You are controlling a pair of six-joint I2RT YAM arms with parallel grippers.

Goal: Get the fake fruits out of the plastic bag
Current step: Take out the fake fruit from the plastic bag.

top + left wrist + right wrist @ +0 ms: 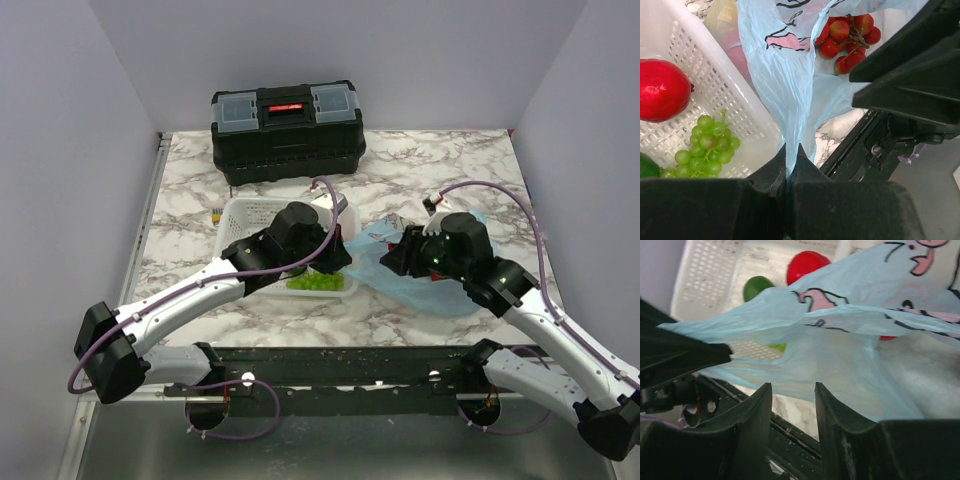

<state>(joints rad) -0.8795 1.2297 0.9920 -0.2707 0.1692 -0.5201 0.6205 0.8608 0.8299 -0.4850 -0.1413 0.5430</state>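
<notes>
left gripper (791,156) clenched on a fold of plastic bag (785,85), just right of white basket (705,65); right gripper (792,388) spread, gripping nothing; red berries (847,35) inside bag, red apple (662,90) in basket

The toolbox (287,130) sits at the back of the table (195,190), left of centre. In front of it stands the basket (245,215), and the plastic bag (395,278) lies against the basket's right side. Inside the basket, the grape cluster (707,150) rests near the front wall, the apple (662,90) lies close by but apart from it, and 1 more fruit (646,166) sits just beside the cluster. The berry bunch (847,35) lies inside the bag. The left gripper (791,167) pinches the bag's left edge. The right gripper (792,405) sits before the bag, perhaps not touching it.
</notes>
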